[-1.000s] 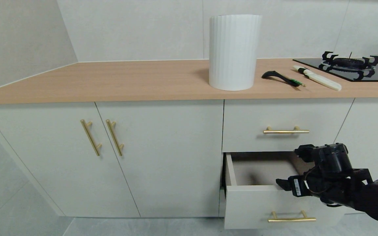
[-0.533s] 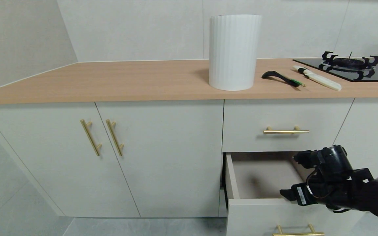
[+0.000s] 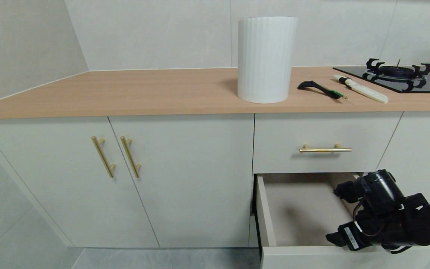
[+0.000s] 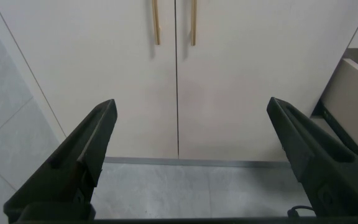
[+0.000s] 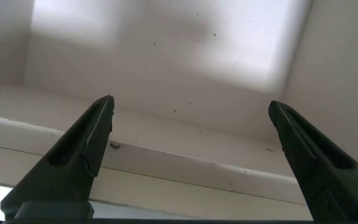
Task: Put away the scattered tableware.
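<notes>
head view: the tableware lies on the wooden countertop (image 3: 144, 91), between a tall white ribbed cylinder (image 3: 265, 59) and the black hob (image 3: 386, 85). a black-handled utensil (image 3: 321, 89) lies nearer the cylinder. a white knife (image 3: 362, 90) lies just beside it, nearer the hob, and the two are apart. below the counter the upper drawer (image 3: 312, 130) is closed. the lower drawer (image 3: 265, 209) beneath it is pulled well out, and its pale inside shows nothing in it. the right gripper (image 3: 333, 215) sits at the drawer's right front corner. its fingers are spread, one up over the inside and one down by the top edge of the front panel. whether either finger touches the panel i cannot tell. to the left of the drawers stand two closed cabinet doors (image 3: 185, 179) with gold handles.

left wrist view: the left gripper (image 4: 185, 162) hangs low in front of the cabinet doors (image 4: 229, 93), fingers wide apart with nothing between them. grey floor (image 4: 166, 193) lies below, and a side of the open drawer (image 4: 353, 87) shows at the edge.

right wrist view: the right gripper (image 5: 191, 155) has both fingers spread wide and pinches nothing. between them run the drawer's inner bottom (image 5: 166, 56) and a pale panel edge (image 5: 185, 165).
</notes>
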Robot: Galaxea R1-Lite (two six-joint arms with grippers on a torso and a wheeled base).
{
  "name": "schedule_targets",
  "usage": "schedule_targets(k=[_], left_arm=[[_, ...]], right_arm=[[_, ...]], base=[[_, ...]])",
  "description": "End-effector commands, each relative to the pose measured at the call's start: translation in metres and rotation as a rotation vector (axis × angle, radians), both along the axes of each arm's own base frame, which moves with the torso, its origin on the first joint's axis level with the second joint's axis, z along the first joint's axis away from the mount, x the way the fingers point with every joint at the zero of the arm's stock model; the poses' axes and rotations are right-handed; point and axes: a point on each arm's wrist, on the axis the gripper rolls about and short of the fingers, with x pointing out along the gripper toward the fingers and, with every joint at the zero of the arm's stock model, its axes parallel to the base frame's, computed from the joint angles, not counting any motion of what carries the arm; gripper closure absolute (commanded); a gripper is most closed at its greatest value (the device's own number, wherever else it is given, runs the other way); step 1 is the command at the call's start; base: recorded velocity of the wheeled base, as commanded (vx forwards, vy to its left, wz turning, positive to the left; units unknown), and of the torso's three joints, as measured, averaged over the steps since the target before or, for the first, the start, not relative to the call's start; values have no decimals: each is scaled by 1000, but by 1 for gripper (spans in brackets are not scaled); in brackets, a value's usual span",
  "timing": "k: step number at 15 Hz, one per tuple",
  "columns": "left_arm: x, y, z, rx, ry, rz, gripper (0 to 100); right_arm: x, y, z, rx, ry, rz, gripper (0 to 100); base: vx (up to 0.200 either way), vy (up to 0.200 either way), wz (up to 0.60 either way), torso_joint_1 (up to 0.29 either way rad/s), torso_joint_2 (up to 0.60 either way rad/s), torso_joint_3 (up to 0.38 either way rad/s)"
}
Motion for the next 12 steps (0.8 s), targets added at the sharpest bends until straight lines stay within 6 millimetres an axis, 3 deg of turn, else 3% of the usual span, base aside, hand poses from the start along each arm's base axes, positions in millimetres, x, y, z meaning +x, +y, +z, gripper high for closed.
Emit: schedule_targets(k=[1, 12], left_arm=[[0, 0, 0, -2, 0, 1, 0], [0, 0, 0, 0, 0, 1, 0]], right_arm=[[-2, 0, 2, -12, -7, 19, 0], [-33, 4, 12, -77, 167, 146, 0]], base=[[0, 0, 0, 0, 0, 0], [0, 0, 0, 0, 0, 0]])
